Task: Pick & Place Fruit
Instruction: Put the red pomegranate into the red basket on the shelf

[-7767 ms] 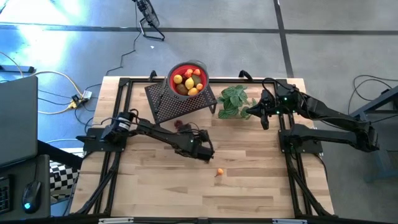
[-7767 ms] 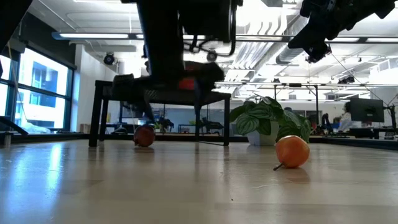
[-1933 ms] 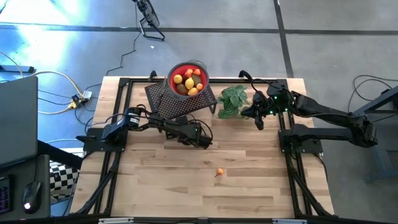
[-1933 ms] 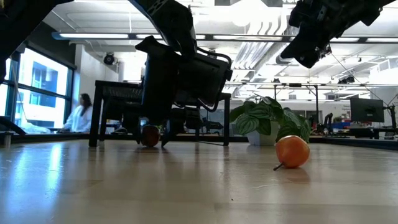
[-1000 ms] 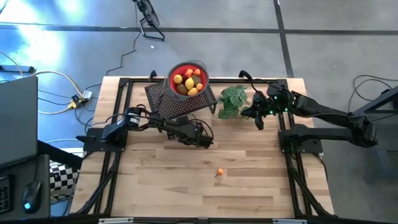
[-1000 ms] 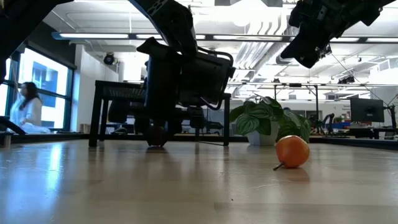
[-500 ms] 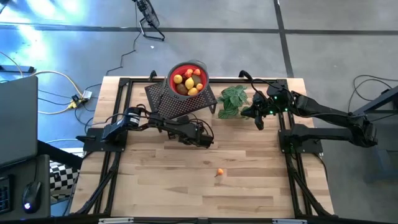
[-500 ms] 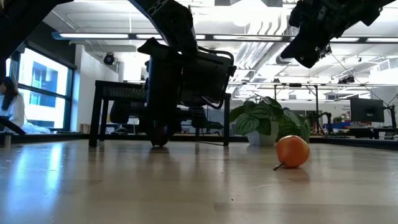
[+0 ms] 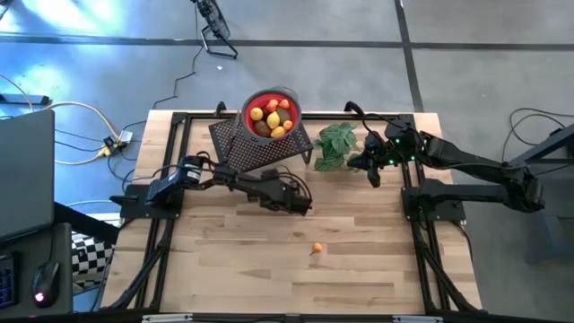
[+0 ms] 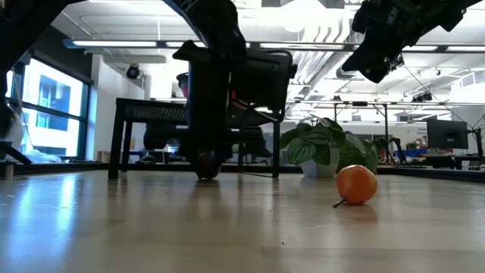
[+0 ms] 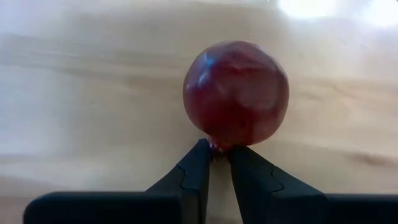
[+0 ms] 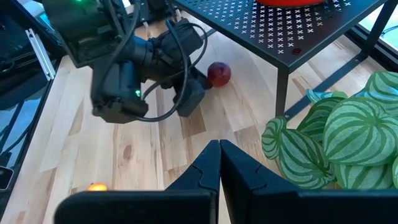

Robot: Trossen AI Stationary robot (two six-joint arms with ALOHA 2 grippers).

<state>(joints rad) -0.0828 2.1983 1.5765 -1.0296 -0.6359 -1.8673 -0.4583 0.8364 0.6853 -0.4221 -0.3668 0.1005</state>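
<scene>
Pinched by left end effector point(image 11: 220, 163), fruit point(image 11: 236, 92) looks round, glossy, dk red.

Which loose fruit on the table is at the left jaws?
The dark red fruit, pinched at its stem end by the left gripper beside the black stand. The orange one lies alone on open table.

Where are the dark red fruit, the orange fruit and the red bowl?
dark red fruit point(image 11: 236, 93): left wrist view, its middle.
orange fruit point(image 10: 356, 185): low view, its middle.
red bowl point(image 9: 247, 109): high view, its rim.

Dark jointed arms, black cables, green light, tapered black fingers point(image 11: 194, 180).
</scene>
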